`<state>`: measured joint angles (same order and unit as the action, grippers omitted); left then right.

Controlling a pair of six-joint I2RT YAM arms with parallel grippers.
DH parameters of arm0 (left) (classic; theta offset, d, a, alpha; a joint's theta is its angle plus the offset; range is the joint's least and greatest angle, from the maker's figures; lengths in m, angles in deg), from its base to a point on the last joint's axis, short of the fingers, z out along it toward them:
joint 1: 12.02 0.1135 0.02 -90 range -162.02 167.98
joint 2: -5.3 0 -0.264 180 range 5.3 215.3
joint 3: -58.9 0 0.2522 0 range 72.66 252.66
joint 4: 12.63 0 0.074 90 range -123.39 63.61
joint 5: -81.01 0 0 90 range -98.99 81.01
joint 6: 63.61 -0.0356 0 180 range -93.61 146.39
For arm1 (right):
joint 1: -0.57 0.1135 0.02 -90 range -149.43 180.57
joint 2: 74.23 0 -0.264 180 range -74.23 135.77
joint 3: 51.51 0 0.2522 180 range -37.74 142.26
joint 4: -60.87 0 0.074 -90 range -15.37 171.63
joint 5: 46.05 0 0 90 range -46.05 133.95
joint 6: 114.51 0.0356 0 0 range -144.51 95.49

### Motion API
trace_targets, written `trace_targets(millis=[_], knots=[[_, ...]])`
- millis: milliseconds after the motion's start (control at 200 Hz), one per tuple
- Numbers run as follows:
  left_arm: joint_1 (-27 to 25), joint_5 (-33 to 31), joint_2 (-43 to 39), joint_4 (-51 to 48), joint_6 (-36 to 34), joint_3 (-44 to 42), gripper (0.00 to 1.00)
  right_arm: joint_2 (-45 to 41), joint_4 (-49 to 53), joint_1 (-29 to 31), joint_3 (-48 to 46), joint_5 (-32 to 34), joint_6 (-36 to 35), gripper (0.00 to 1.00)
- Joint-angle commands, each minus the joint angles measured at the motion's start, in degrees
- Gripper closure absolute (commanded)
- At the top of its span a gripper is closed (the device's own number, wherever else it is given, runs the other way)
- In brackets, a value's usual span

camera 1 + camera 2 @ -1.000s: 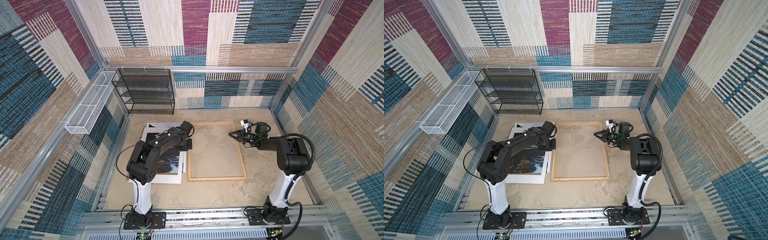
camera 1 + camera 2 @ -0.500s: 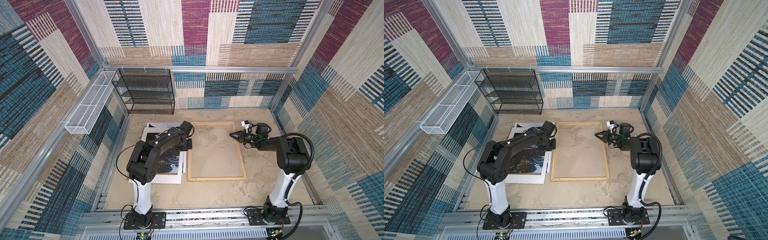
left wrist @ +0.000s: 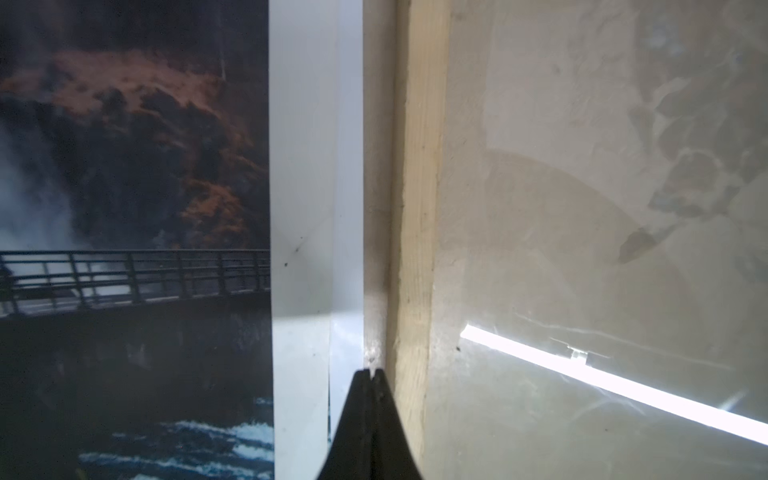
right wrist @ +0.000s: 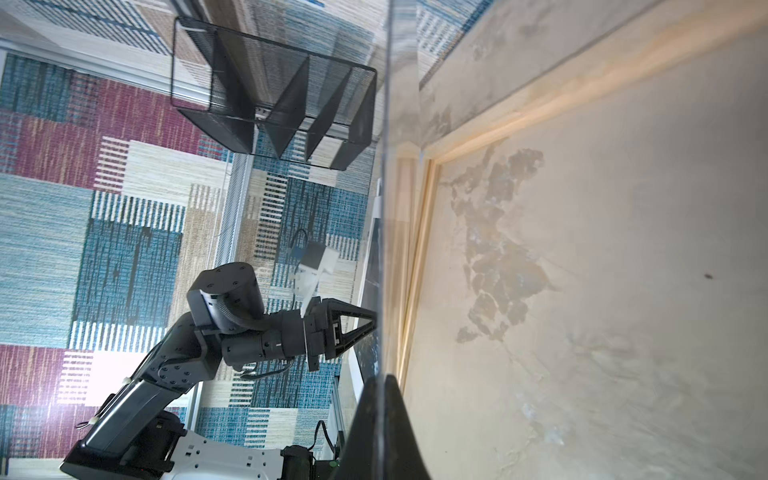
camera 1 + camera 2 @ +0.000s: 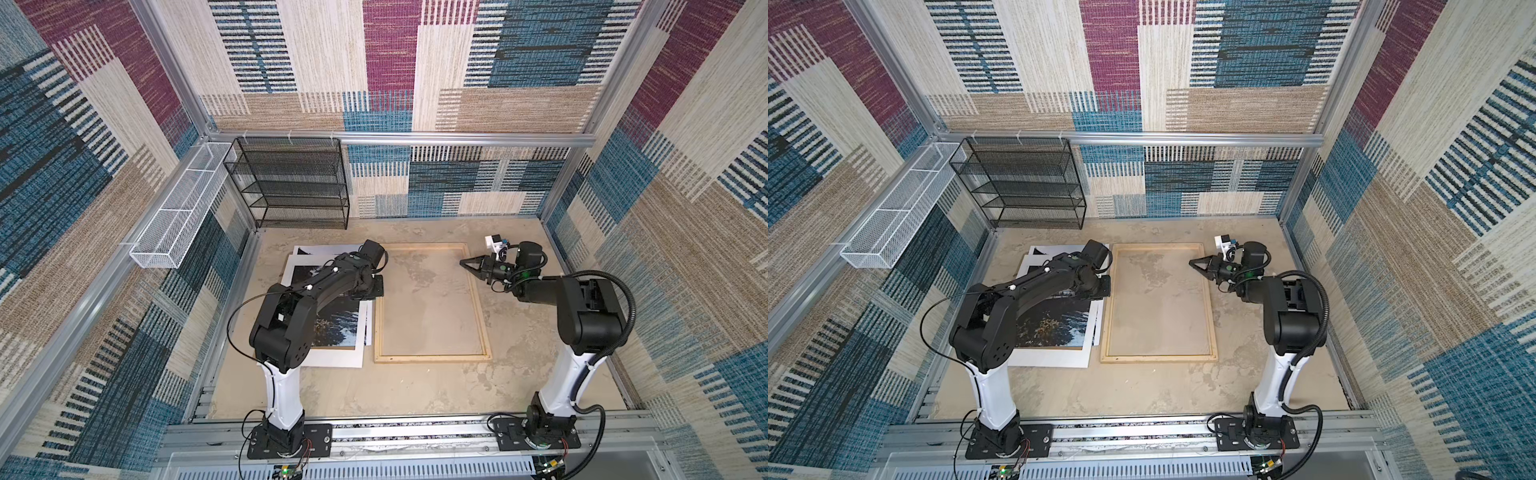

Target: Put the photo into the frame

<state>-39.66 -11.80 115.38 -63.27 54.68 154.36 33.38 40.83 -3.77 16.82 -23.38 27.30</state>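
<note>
- My left end effector (image 3: pixel 370 374): jaws closed on the edge of a thin clear sheet, tips held a little above the narrow strip of mottled beige desk (image 5: pixel 415 395).
- Just beside those tips on one side: the large rectangular frame of thin pale wood (image 3: pixel 415 166), lying flat with its long rail next to them.
- Just beside them on the other side: the stiff white mat (image 3: pixel 299 166), lying over the large paper photo (image 3: pixel 124 166) of a white waterfall, dark cliffs, a bridge and blue water. The photo is outside the frame.
- My right end effector (image 5: pixel 462 262): jaws closed, held clear of the desk and pointing across the frame toward the left one.
- A thin straight edge (image 4: pixel 386 187) runs out from its tips. It is the same clear sheet, gripped here too.
</note>
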Motion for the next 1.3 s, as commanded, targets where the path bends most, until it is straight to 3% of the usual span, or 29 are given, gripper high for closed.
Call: trace_targets(millis=[0, 210, 596, 1297], knots=[[0.5, -1.7, -0.7, -0.9, -0.4, 0.4, 1.00, -3.0, -1.7, 0.1, 1.1, -1.0, 2.0, 1.00], [1.2, -0.3, 1.6, -0.2, 0.5, 0.3, 1.00, -4.4, -2.2, 0.6, 0.6, 0.5, 3.8, 1.00], [1.4, 0.4, 3.1, 0.8, 0.5, 0.5, 1.00, 1.0, -19.6, 1.8, -0.4, 2.4, 19.4, 1.00], [3.9, 0.8, 1.9, 2.8, -1.6, 2.5, 1.00, -6.6, -15.4, 4.5, 3.2, 5.2, 22.9, 1.00]])
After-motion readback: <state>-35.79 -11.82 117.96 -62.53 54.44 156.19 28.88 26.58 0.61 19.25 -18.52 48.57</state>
